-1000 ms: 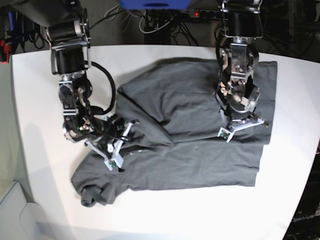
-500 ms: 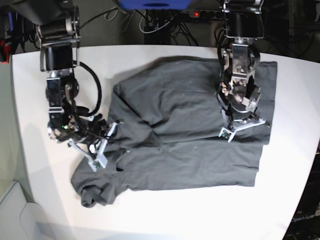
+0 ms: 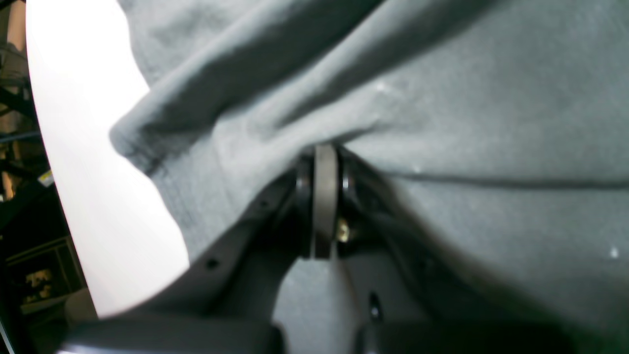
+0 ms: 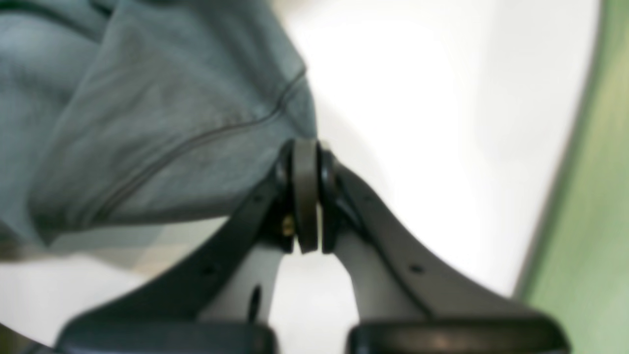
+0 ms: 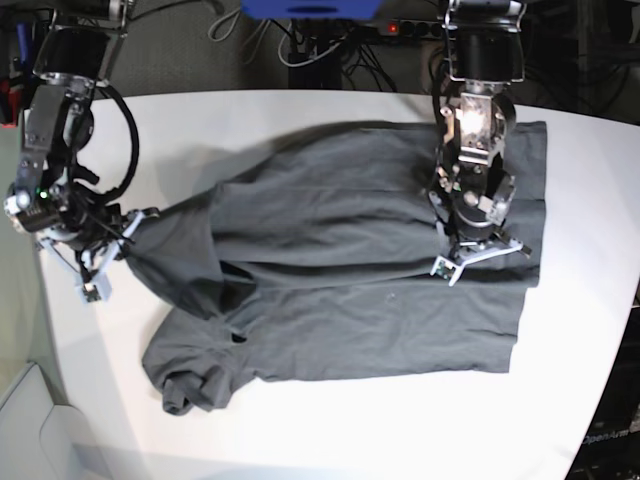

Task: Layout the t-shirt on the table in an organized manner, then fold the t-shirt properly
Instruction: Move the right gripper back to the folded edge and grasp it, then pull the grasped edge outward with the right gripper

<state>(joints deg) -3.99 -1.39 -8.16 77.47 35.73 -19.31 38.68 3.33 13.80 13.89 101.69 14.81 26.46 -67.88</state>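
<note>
The dark grey t-shirt (image 5: 350, 260) lies spread across the white table (image 5: 300, 430), wrinkled, with a bunched end at the front left (image 5: 185, 385). My right gripper (image 5: 132, 232) is near the table's left edge, shut on a corner of the t-shirt (image 4: 147, 123) that is stretched out toward it. In the right wrist view the right gripper (image 4: 305, 147) has its fingertips together on the hem. My left gripper (image 5: 470, 228) stands on the shirt's right part. In the left wrist view the left gripper (image 3: 324, 150) is shut, with folds of the t-shirt (image 3: 491, 98) gathered at its tip.
Cables and a power strip (image 5: 400, 28) lie behind the table's far edge. The table's left edge (image 5: 45, 300) runs just beside my right arm, with a greenish floor (image 4: 589, 221) beyond it. Bare table (image 3: 88, 172) shows beside the shirt in the left wrist view.
My right gripper closed on the shirt and moved left toward the table's edge, dragging the cloth out that way. The left gripper stayed in place on the shirt.
</note>
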